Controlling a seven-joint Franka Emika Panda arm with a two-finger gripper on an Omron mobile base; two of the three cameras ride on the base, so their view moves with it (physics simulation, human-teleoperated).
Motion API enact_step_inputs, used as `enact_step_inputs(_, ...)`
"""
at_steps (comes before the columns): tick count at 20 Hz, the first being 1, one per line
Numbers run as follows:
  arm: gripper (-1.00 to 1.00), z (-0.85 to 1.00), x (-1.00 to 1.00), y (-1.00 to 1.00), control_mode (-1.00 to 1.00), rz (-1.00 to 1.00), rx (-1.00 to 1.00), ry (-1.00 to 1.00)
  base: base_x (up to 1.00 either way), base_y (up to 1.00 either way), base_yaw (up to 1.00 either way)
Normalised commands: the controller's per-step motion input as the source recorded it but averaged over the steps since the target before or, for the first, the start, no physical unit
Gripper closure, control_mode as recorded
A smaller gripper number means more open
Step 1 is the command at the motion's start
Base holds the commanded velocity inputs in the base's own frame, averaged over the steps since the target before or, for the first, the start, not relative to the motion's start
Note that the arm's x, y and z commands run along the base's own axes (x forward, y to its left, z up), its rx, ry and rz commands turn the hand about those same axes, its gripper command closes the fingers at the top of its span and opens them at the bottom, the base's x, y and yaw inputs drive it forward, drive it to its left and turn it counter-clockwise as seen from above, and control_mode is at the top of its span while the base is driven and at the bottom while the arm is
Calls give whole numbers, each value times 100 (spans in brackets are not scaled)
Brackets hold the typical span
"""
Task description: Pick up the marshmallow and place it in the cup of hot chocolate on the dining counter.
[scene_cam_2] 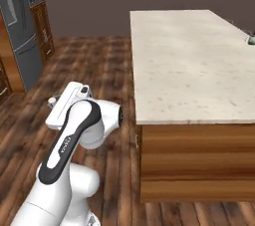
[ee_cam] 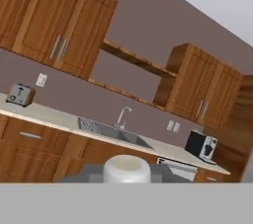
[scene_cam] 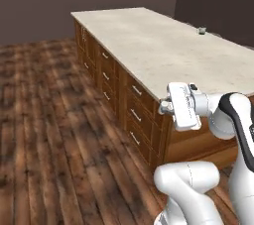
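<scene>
A small white marshmallow (ee_cam: pixel 126 165) sits between the two finger tips in the hand view, and my gripper (ee_cam: pixel 126 172) is shut on it. The hand (scene_cam: pixel 181 105) hovers just off the near corner of the dining counter (scene_cam: pixel 163 50), its fingers pointing away from the counter toward the open floor. The cup of hot chocolate (scene_cam: pixel 201 30) stands far off at the counter's back right edge, and from the right base it is a small shape (scene_cam_2: pixel 252 40) at the picture's border. The hand (scene_cam_2: pixel 67 101) is left of the counter (scene_cam_2: pixel 189 60).
Drawers with metal handles (scene_cam: pixel 136 115) line the counter's side. A steel fridge (scene_cam_2: pixel 20 26) stands at the left. The hand looks across the room at wall cabinets (ee_cam: pixel 64 20), a sink with faucet (ee_cam: pixel 118 129), a toaster (ee_cam: pixel 20 94) and a coffee machine (ee_cam: pixel 201 145).
</scene>
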Motion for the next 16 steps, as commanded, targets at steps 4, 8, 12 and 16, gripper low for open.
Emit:
enact_step_inputs(4, 100, 0, 0, 0, 100, 0, 0, 0, 0, -100, 46)
enact_step_inputs(8, 100, 0, 0, 0, 100, 0, 0, 0, -1, -100, 38)
enact_step_inputs(12, 100, 0, 0, 0, 100, 0, 0, 0, -5, -100, 36)
enact_step_inputs(16, 100, 0, 0, 0, 100, 0, 0, 0, -5, -100, 37)
